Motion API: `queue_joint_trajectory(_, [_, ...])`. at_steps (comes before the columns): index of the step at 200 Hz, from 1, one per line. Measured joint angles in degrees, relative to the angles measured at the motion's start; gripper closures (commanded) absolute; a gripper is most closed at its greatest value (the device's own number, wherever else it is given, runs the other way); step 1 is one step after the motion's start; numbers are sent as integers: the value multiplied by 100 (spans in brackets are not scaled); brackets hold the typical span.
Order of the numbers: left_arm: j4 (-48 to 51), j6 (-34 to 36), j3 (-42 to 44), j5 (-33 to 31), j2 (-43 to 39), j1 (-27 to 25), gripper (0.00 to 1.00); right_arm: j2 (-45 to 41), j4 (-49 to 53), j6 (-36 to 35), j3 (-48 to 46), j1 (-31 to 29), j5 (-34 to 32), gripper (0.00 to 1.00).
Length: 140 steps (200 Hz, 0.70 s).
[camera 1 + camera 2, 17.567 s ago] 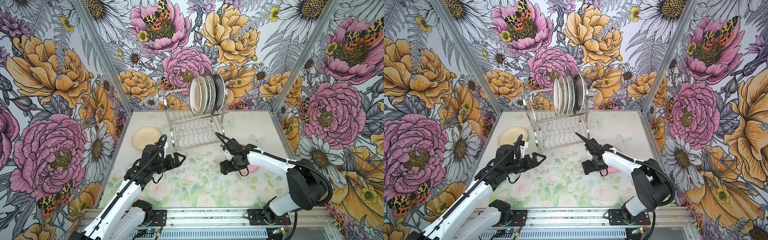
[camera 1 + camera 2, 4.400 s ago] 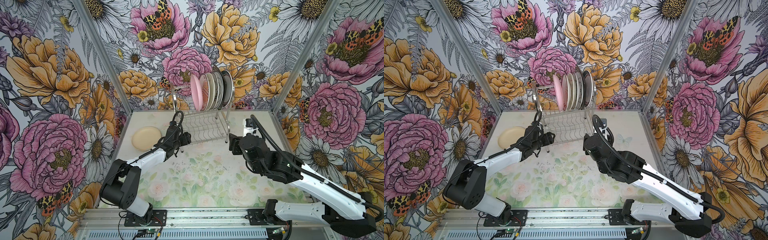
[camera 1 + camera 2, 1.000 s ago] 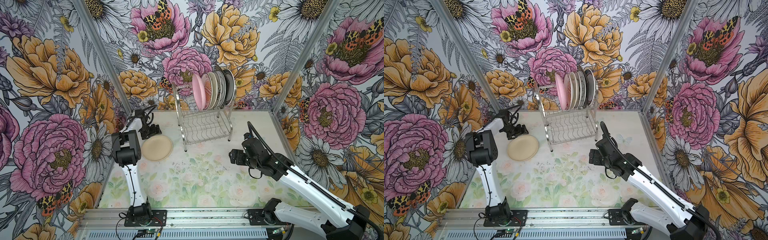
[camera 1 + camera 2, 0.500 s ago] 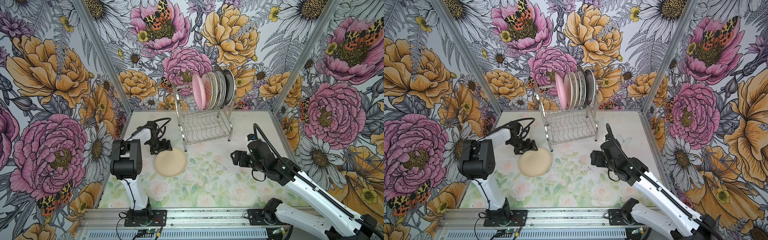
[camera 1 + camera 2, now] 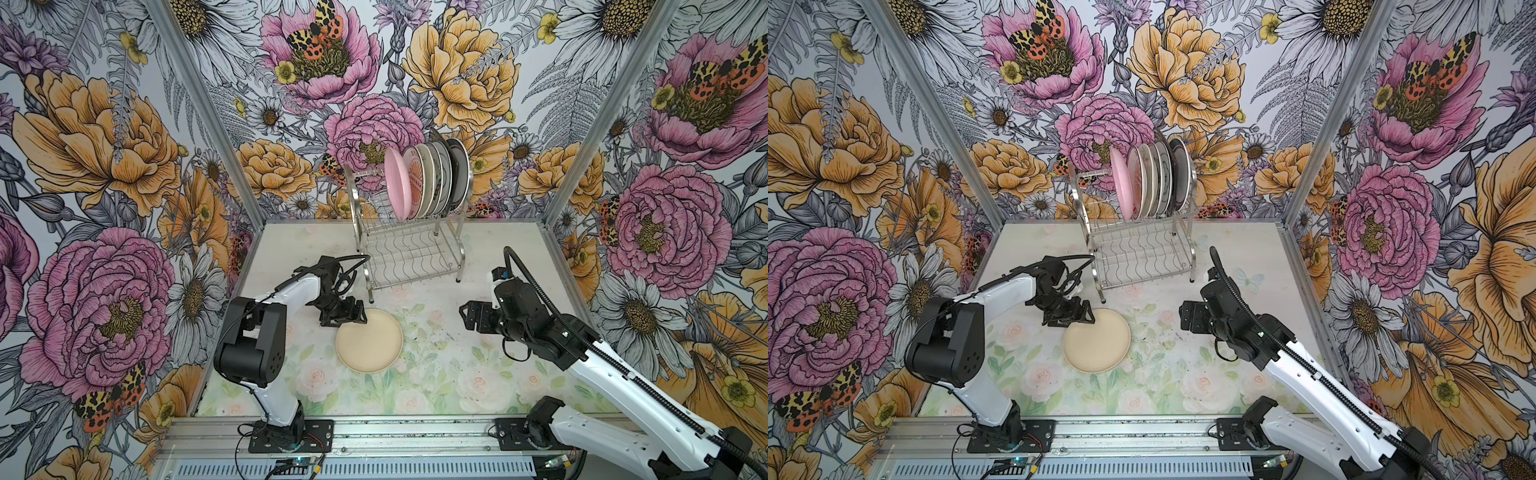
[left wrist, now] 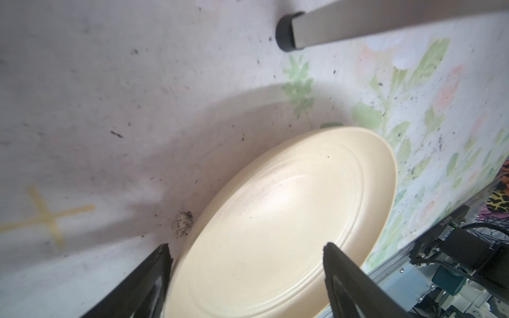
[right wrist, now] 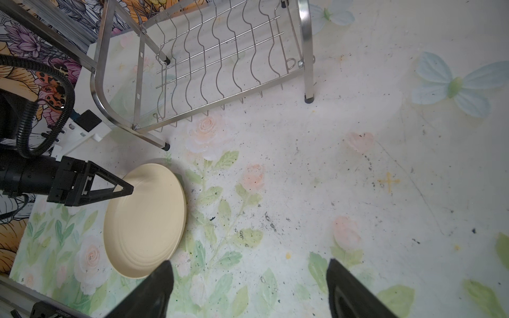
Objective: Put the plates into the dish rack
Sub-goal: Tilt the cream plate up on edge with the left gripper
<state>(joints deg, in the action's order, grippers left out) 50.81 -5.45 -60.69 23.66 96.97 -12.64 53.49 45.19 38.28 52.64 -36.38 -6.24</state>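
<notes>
Work cell closed on three sides by walls (image 5: 104,137) papered with large pink, orange and white flowers, ferns and spotted moths, with metal posts (image 5: 208,112) at the two rear corners. The tabletop (image 5: 436,374) is a pale sheet printed with faint roses, green leaves and a blue butterfly (image 7: 454,82), marked by dark specks and a yellow cross (image 7: 388,181). An aluminium rail (image 5: 415,432) borders the front edge.

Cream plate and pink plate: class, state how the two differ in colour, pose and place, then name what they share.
Colour: the cream plate is pale beige; the pink plate is pink.
Pose: the cream plate lies flat; the pink plate stands on edge.
Place: the cream plate is on the table in front of the dish rack; the pink plate sits in the rack's upper tier, beside other plates.
Both are plain and round.
</notes>
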Motion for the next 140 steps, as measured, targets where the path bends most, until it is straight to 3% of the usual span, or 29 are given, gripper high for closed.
queue_joint_trajectory(88, [-61, -1180, 732, -402, -1541, 203, 13, 105, -90, -140, 0, 85, 245, 13])
queue_joint_trajectory(140, [-87, -2144, 1574, -850, -2579, 155, 26, 105, -94, -195, 0, 149, 424, 13])
